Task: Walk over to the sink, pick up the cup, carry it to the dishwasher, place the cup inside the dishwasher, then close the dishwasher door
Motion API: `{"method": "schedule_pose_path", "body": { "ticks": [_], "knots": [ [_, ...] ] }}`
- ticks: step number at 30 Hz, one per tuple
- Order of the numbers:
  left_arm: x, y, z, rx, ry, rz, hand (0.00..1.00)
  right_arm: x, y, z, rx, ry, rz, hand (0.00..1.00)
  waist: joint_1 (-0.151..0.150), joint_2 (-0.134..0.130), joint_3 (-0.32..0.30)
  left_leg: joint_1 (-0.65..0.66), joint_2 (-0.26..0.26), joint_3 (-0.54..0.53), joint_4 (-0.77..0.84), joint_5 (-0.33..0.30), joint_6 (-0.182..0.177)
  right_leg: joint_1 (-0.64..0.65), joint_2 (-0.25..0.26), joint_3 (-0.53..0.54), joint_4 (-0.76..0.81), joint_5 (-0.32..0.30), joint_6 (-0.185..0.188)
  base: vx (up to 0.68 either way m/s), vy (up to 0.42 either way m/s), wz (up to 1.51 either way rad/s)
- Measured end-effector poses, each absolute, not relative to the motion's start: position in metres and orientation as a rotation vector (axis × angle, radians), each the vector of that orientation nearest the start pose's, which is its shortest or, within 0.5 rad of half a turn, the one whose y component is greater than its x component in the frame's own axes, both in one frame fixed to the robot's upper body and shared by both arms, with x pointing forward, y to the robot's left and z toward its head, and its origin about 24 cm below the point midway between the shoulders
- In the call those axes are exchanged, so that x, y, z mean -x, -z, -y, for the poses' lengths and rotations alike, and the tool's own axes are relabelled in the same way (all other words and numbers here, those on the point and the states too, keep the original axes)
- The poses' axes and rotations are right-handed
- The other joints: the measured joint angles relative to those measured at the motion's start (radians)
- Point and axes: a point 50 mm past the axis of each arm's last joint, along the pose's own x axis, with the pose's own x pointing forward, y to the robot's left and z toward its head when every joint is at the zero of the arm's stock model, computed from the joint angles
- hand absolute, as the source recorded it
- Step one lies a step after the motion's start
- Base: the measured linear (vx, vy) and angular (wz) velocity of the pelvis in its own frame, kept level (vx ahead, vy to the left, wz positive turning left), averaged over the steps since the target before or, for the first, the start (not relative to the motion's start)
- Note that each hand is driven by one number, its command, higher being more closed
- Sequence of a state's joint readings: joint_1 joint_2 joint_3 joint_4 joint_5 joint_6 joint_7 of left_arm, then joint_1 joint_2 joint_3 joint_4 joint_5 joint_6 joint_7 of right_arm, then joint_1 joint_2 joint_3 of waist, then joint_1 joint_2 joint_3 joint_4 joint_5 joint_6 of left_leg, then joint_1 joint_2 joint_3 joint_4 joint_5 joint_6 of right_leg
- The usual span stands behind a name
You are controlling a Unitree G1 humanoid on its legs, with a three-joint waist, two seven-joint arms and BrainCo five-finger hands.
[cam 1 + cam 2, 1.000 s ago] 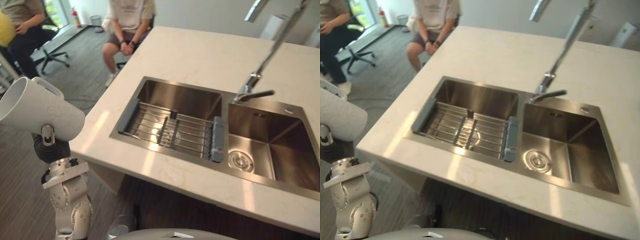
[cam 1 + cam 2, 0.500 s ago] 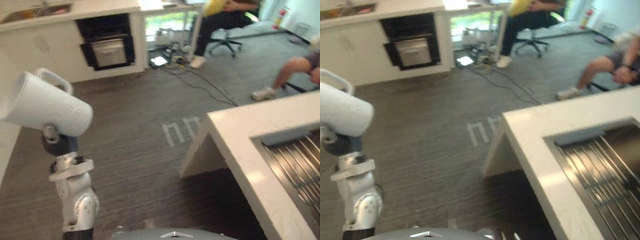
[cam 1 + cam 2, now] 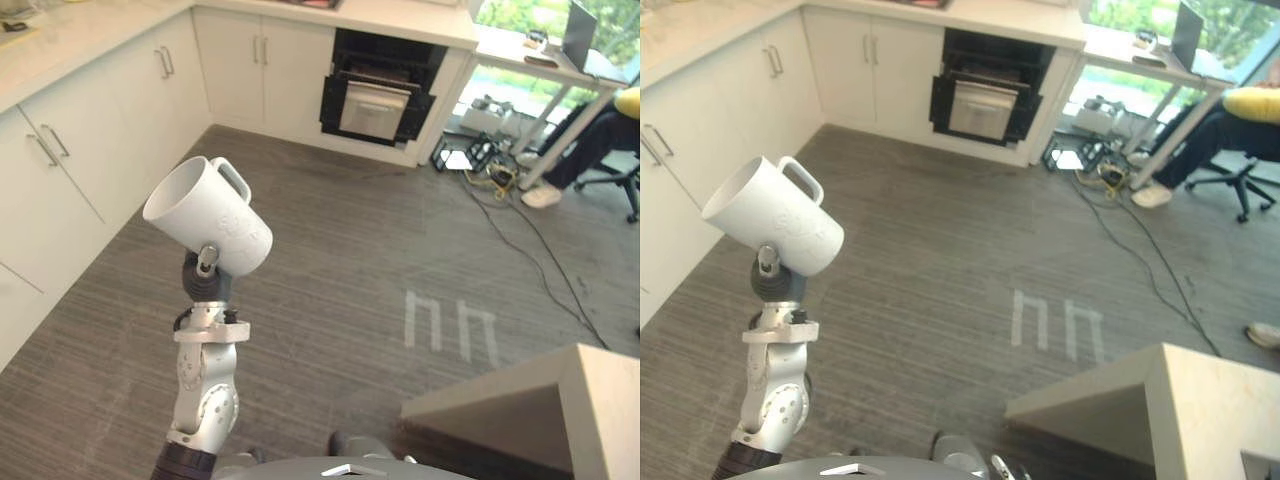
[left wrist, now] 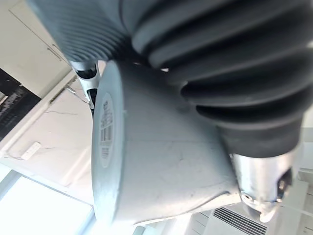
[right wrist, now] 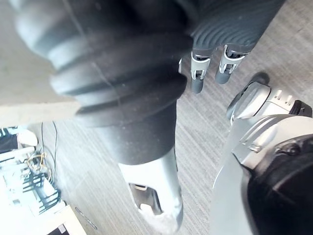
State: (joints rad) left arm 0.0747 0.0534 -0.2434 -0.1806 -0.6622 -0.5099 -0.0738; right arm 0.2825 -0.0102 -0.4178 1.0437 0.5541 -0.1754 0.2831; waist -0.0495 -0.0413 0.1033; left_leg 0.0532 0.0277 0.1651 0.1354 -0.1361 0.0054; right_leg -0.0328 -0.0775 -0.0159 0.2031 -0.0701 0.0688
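A white cup with a handle is held up at the left of the eye views, tilted with its mouth toward the upper left. My left hand is under it, shut on the cup; the left wrist view shows the cup's base lying against the hand's dark cover. A black built-in appliance stands in the far cabinet row across the floor. My right hand hangs over the floor with its fingers straight and nothing in it.
White cabinets run along the left wall and the back. A corner of the pale counter juts in at lower right. Cables lie on the floor near a desk, and a person sits on an office chair. White tape marks lie mid-floor.
The camera has swung left, away from the sink and counter, onto the kitchen floor and cabinets. The cup stays in my left hand, now tilted more upright.
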Motion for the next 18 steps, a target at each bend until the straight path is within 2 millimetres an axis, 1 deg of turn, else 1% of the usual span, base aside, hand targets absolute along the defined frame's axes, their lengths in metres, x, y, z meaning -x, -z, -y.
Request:
{"method": "schedule_pose_path", "body": {
  "ticks": [1,2,4,5,6,7,11,13,15,18],
  "knots": [
    [-0.222,-0.104,-0.130,0.665,0.157,0.542,1.00,-0.020,0.161,0.213,-0.689,0.626,-0.858,0.00,0.008,0.003,-0.006,0.002,0.005,0.001,0.004,-0.008,-0.003,0.014,0.003,-0.002,-0.021,-0.009,0.003,0.14,-0.145,0.01],
    [-0.222,-0.103,-0.131,0.662,0.156,0.542,1.00,-0.024,0.160,0.215,-0.679,0.614,-0.847,0.00,0.019,0.017,-0.007,0.027,0.015,0.007,-0.008,-0.007,-0.006,0.037,0.014,-0.001,-0.051,-0.013,-0.007,0.11,-0.135,-0.08],
    [-0.221,-0.101,-0.130,0.657,0.157,0.528,1.00,-0.026,0.159,0.220,-0.660,0.594,-0.847,0.00,0.017,0.033,-0.017,0.051,0.025,0.007,-0.045,0.005,-0.018,0.055,0.028,-0.008,-0.078,-0.008,-0.014,0.09,-0.115,-0.04],
    [-0.220,-0.099,-0.129,0.647,0.156,0.518,1.00,-0.027,0.158,0.222,-0.651,0.583,-0.846,0.00,0.015,0.047,-0.025,0.073,0.031,0.009,-0.071,0.011,-0.025,0.075,0.036,-0.009,-0.100,-0.002,-0.018,0.09,-0.064,-0.06],
    [-0.219,-0.098,-0.130,0.645,0.155,0.512,1.00,-0.028,0.158,0.224,-0.647,0.578,-0.843,0.00,0.011,0.055,-0.030,0.093,0.035,0.011,-0.094,0.017,-0.028,0.096,0.043,-0.008,-0.123,0.004,-0.020,0.10,-0.046,-0.07],
    [-0.219,-0.098,-0.130,0.643,0.156,0.511,1.00,-0.028,0.158,0.224,-0.646,0.576,-0.842,0.00,0.008,0.057,-0.031,0.103,0.036,0.013,-0.104,0.020,-0.029,0.105,0.046,-0.007,-0.134,0.007,-0.020,0.08,-0.021,-0.08],
    [-0.219,-0.097,-0.132,0.631,0.152,0.503,1.00,-0.030,0.158,0.222,-0.646,0.562,-0.842,0.00,0.006,0.056,-0.038,0.113,0.031,0.035,-0.130,0.027,-0.027,0.123,0.046,0.007,-0.194,0.041,-0.010,0.05,0.020,-0.13],
    [-0.217,-0.093,-0.138,0.599,0.145,0.483,1.00,-0.028,0.160,0.219,-0.650,0.546,-0.858,0.00,0.006,0.042,-0.038,0.125,0.028,0.052,-0.138,0.027,-0.027,0.137,0.043,0.013,-0.217,0.061,-0.001,0.02,0.039,-0.19],
    [-0.214,-0.090,-0.141,0.581,0.143,0.468,1.00,-0.025,0.161,0.217,-0.640,0.531,-0.884,0.00,0.005,0.028,-0.046,0.126,0.023,0.057,-0.138,0.027,-0.027,0.138,0.039,0.014,-0.226,0.066,-0.002,-0.01,0.017,-0.11],
    [-0.213,-0.088,-0.144,0.566,0.142,0.459,1.00,-0.023,0.161,0.217,-0.633,0.526,-0.894,0.00,-0.001,0.025,-0.049,0.126,0.013,0.057,-0.136,0.028,-0.026,0.138,0.029,0.013,-0.226,0.068,0.002,-0.03,0.010,-0.02]
  ]
}}
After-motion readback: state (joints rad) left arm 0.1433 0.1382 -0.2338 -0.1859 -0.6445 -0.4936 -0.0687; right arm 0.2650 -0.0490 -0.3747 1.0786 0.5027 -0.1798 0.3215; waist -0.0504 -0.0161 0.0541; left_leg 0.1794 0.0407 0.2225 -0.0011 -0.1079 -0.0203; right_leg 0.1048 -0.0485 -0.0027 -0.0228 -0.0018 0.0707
